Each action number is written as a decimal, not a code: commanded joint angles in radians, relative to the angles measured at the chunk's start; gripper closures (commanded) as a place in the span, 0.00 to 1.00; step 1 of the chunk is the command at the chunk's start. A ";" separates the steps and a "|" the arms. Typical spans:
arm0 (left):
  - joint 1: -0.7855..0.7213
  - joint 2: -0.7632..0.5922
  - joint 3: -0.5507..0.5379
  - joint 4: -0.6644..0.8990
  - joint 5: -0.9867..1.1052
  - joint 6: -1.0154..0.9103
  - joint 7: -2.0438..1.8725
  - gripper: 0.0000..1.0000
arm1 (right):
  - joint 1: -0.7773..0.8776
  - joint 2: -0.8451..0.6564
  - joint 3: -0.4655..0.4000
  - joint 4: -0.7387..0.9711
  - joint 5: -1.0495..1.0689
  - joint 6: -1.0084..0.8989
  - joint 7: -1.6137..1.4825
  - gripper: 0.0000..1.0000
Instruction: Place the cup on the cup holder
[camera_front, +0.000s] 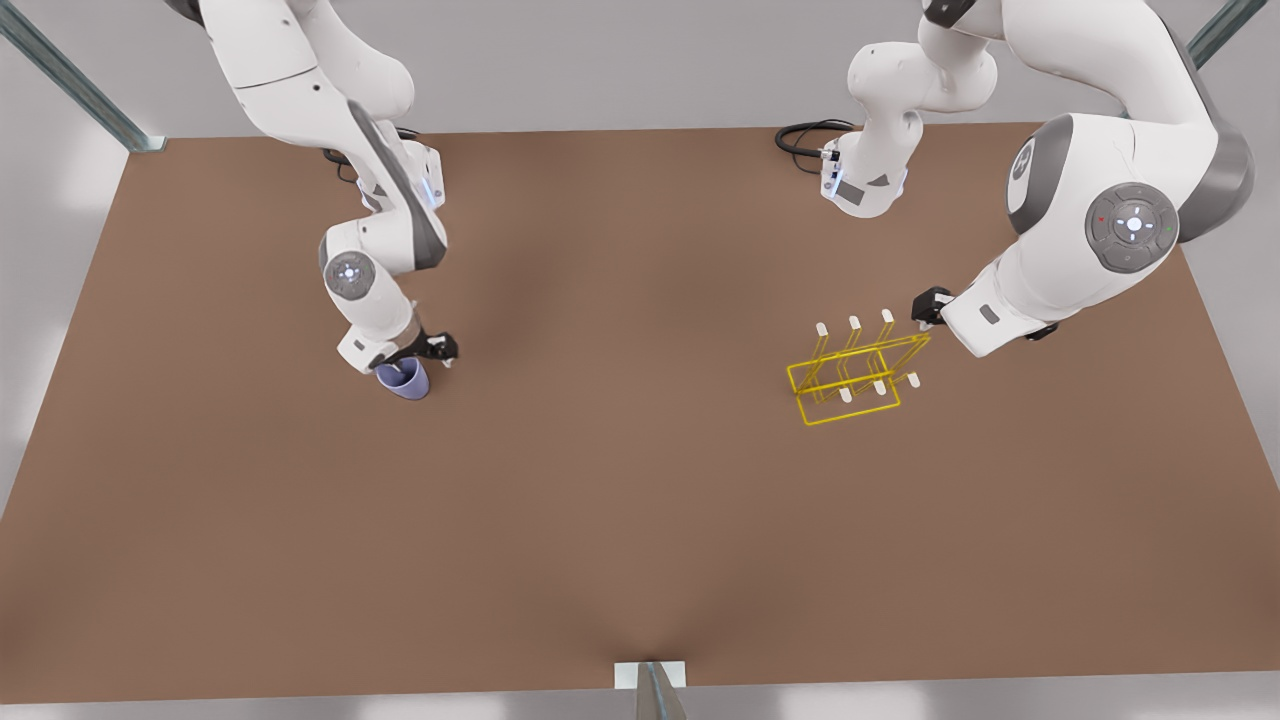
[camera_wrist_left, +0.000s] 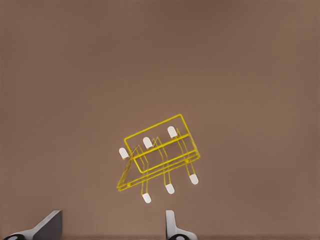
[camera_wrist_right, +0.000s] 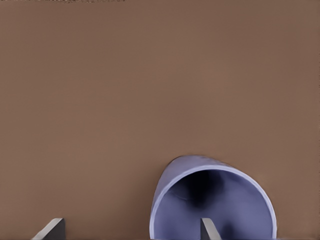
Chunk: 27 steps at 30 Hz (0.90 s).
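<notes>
right gripper (camera_front: 415, 362): fingers spread over the rim of the cup (camera_front: 404, 380), on the bench (camera_front: 620, 520) | left gripper (camera_front: 926, 306): spread, just beside cup holder (camera_front: 855, 375), front view's right

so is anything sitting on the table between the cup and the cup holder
Nothing visible. The table is bare brown between the cup, at the right gripper, and the cup holder, beside the open left gripper.

The cup (camera_front: 404, 381) is plain lavender-blue, darker inside. The cup holder (camera_front: 855, 368) is yellow wire with white tips, on the brown table (camera_front: 620, 500).
</notes>
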<state>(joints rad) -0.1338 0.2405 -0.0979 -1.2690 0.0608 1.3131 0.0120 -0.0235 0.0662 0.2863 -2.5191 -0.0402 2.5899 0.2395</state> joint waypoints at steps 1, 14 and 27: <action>-0.001 -0.001 0.000 0.000 0.001 0.000 0.000 0.00 | 0.004 0.007 0.002 0.000 0.002 -0.001 -0.009 0.00; -0.003 -0.001 0.000 -0.004 0.001 0.000 0.000 0.00 | -0.003 0.087 0.001 0.063 0.000 -0.085 -0.020 0.79; -0.010 -0.001 -0.002 -0.004 0.001 0.000 0.000 0.00 | -0.038 0.158 -0.001 0.453 -0.010 -0.476 -0.094 0.79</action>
<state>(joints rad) -0.1435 0.2405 -0.0994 -1.2736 0.0608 1.3134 0.0120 -0.0627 0.2170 0.2852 -2.0965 -0.0445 2.2816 0.1790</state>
